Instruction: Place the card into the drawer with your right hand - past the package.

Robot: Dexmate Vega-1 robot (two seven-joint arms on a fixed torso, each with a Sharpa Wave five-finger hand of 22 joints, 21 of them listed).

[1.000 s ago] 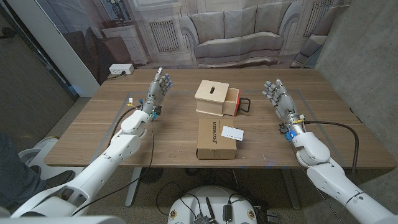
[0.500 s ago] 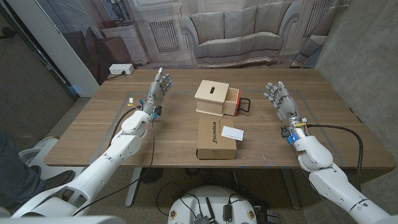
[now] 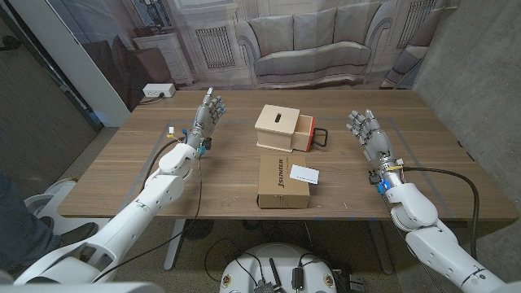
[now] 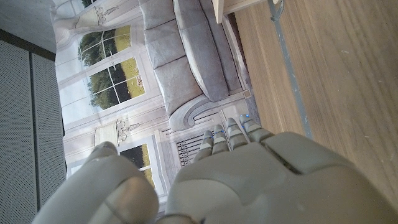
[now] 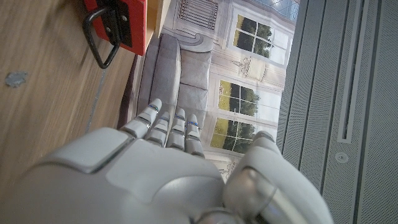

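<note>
Brown cardboard, a flat rectangular package (image 3: 283, 182) with dark lettering on its top, is seen lying in the middle of the wooden table (image 3: 114, 171), nearer the robot than the drawer box. On the package's right half a small white card (image 3: 305, 172) is seen resting, its right edge reaching past the package's side. Just beyond the package stands a pale wooden box (image 3: 276, 127) with a slot in its lid, and its red-fronted drawer (image 3: 304, 134) with a black wire handle (image 3: 321, 138) is pulled out toward the robot's right. The package is thus placed between the near table edge and the drawer, with a narrow strip of bare wood between the 2.

The right hand (image 3: 369, 133) is held upright well to the right of the drawer, fingers spread and nothing gripped. The left hand (image 3: 205, 116) is raised at the far left of the box, fingers extended and slightly apart, nothing held. A thin black cable (image 3: 198, 183) is seen running along the left forearm.

Behind the table a backdrop printed with a grey sofa and panelled walls is hung, and a white power strip (image 3: 158, 91) is seen on the table's far left corner.
</note>
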